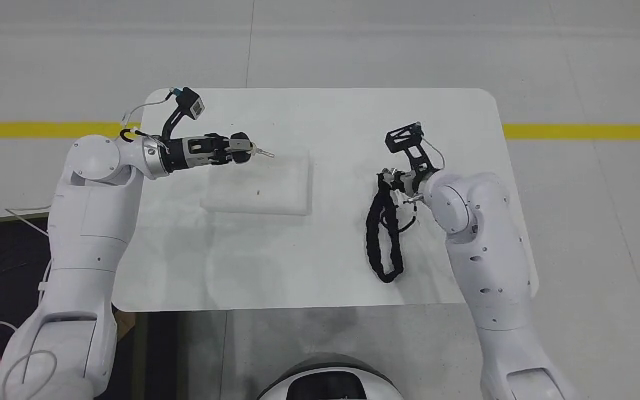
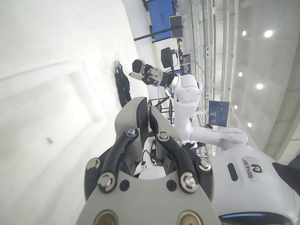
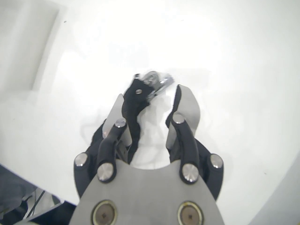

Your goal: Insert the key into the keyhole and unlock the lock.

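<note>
Above the left part of the white tabletop (image 1: 450, 120), the left gripper (image 1: 243, 148) hangs with its jaws closed on a small silver metal key (image 1: 264, 153), whose tip points out over the far edge of a white, shallow rectangular foam tray (image 1: 258, 190). In the left wrist view, the left gripper (image 2: 147, 106) has its dark pads (image 2: 141, 118) pressed together on the key (image 2: 148, 118), seen edge-on as a thin metal strip. The tray (image 2: 70, 90) lies beneath.

Right of the tray, a black fabric-sleeved cable lock with a silver metal head (image 1: 383, 240) lies looped on the tabletop, well apart from the key. The right gripper (image 1: 390, 182) sits at the far end of the loop. In the right wrist view, the right gripper (image 3: 151, 92) has its jaws open. The lock (image 3: 136, 108) runs between them along one finger, with its silver head at the fingertips.
</note>
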{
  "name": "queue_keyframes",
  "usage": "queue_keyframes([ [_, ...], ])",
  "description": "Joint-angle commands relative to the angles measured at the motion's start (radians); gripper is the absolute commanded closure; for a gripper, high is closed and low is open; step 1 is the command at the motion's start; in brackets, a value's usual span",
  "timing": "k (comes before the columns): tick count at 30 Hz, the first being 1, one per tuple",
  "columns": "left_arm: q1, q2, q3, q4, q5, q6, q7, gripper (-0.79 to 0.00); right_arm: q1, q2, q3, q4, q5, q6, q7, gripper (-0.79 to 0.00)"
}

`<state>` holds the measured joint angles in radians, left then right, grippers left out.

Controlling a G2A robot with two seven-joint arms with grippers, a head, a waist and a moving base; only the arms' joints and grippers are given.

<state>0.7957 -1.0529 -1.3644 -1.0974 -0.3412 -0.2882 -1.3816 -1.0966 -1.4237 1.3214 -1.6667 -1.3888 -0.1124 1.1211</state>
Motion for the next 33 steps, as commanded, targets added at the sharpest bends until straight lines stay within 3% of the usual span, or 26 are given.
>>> queue_keyframes([
  [1,0.0,0.0,0.0,0.0,0.0,0.0,0.0,0.0,-0.017,0.001,0.01,-0.052,-0.043,0.028,-0.025,-0.785],
  [2,0.0,0.0,0.0,0.0,0.0,0.0,0.0,0.0,-0.024,0.002,0.018,-0.09,-0.07,0.044,-0.066,-0.785],
  [11,0.0,0.0,0.0,0.0,0.0,0.0,0.0,0.0,-0.024,0.002,0.018,-0.09,-0.07,0.044,-0.066,-0.785],
  [13,0.0,0.0,0.0,0.0,0.0,0.0,0.0,0.0,-0.131,0.008,0.053,-0.129,-0.068,0.053,-0.103,-0.785],
  [16,0.0,0.0,0.0,0.0,0.0,0.0,0.0,0.0,-0.145,0.012,0.057,-0.118,-0.06,0.003,-0.085,-0.785],
  [21,0.0,0.0,0.0,0.0,0.0,0.0,0.0,0.0,-0.085,0.003,0.09,-0.064,0.225,0.034,0.111,-0.785],
  [24,0.0,0.0,0.0,0.0,0.0,0.0,0.0,0.0,-0.039,0.003,0.102,-0.018,0.296,0.07,0.154,-0.785],
  [30,0.0,0.0,0.0,0.0,0.0,0.0,0.0,0.0,-0.002,0.003,0.061,0.034,0.186,0.192,0.124,-0.785],
  [32,0.0,0.0,0.0,0.0,0.0,0.0,0.0,0.0,0.009,0.002,0.045,0.044,0.178,0.196,0.131,-0.742],
  [33,0.0,0.0,0.0,0.0,0.0,0.0,0.0,0.0,0.011,0.002,0.035,0.047,0.166,0.196,0.132,-0.683],
])
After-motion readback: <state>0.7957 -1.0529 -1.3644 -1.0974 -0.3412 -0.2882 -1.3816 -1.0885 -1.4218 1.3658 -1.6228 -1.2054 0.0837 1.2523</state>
